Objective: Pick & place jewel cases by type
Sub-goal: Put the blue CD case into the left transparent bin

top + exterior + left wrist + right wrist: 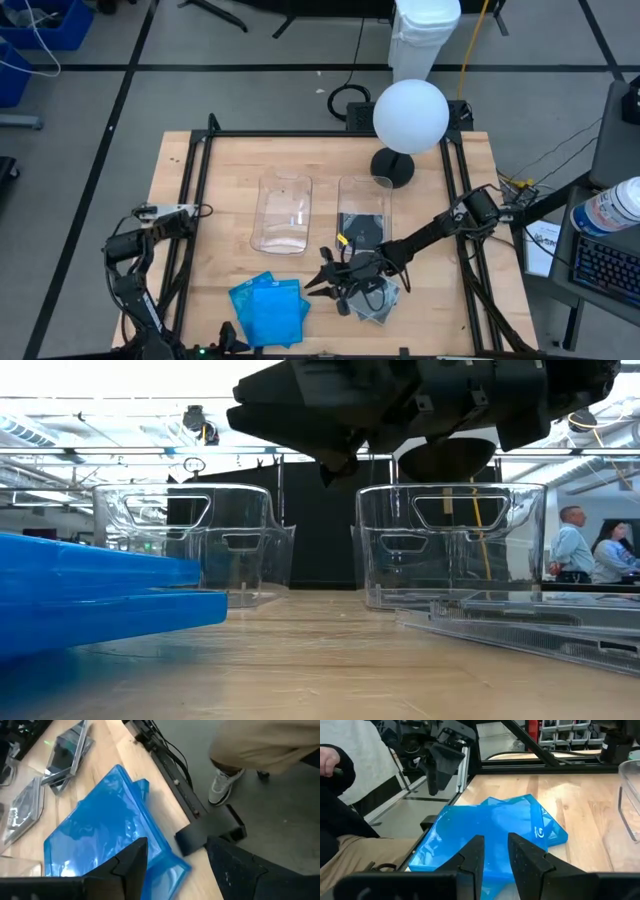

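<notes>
A stack of bright blue jewel cases (pixel 268 308) lies flat near the table's near edge, fanned out at the corners. To its right lie clear jewel cases (pixel 378 298) with grey discs. My right gripper (pixel 495 840) hovers above these clear cases (pixel 540 625). It points toward the blue stack (pixel 495 820) and is open by a narrow gap, with nothing between its fingers. My left gripper (pixel 177 842) is part open at the near edge beside the blue stack (pixel 110 830). One of its fingers is over the stack and the other past the table's edge.
Two clear bins stand mid-table: the left bin (pixel 282 213) and the right bin (pixel 362 195), which has a dark case in it. A globe lamp (pixel 410 115) stands behind them. A person's leg and shoe (pixel 220 790) are just off the near edge. Black frame rails border the table.
</notes>
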